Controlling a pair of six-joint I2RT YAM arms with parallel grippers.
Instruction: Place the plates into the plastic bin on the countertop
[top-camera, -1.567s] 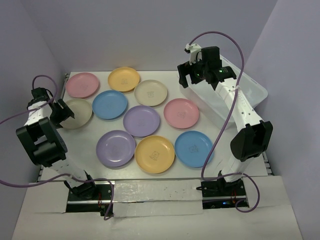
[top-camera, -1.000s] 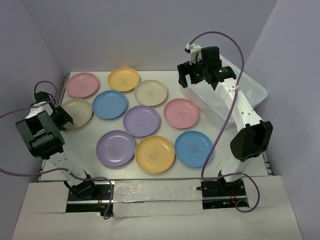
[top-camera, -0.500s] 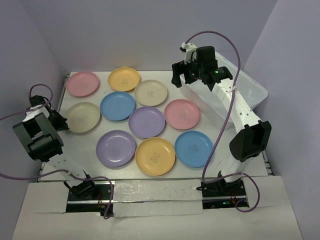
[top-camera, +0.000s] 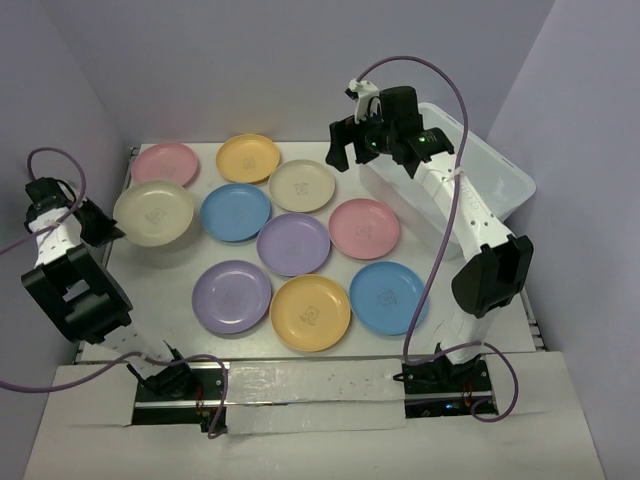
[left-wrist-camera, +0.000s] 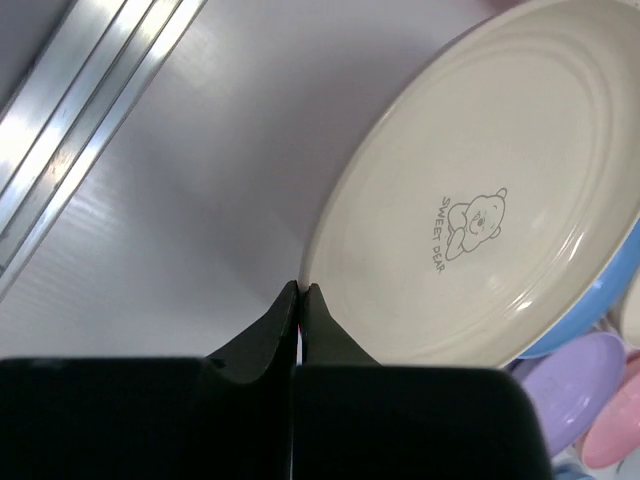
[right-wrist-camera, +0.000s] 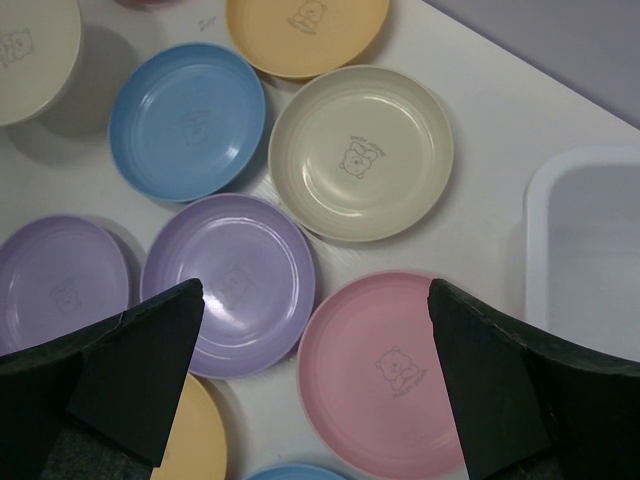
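My left gripper (top-camera: 106, 229) (left-wrist-camera: 300, 290) is shut on the rim of a beige plate (top-camera: 153, 212) (left-wrist-camera: 480, 200), which hangs tilted above the left side of the countertop (top-camera: 172, 268). My right gripper (top-camera: 358, 150) (right-wrist-camera: 312, 290) hovers open and empty over a second beige plate (top-camera: 302, 185) (right-wrist-camera: 360, 152), a purple plate (right-wrist-camera: 232, 284) and a pink plate (top-camera: 363, 227) (right-wrist-camera: 390, 372). The translucent plastic bin (top-camera: 503, 172) (right-wrist-camera: 585, 250) stands at the back right, just right of that gripper. Several more plates lie flat on the countertop, among them blue (top-camera: 236, 211), yellow (top-camera: 248, 157) and pink (top-camera: 165, 165).
A metal rail (left-wrist-camera: 90, 120) runs along the countertop's left edge, close to the left gripper. Purple walls close in at the back and both sides. A purple plate (top-camera: 231, 296), a yellow plate (top-camera: 310, 311) and a blue plate (top-camera: 387, 297) lie in the front row.
The left gripper shut on the beige plate's rim and raised it off the countertop; the blue and purple plates beside it slid right. The right gripper moved left, away from the bin.
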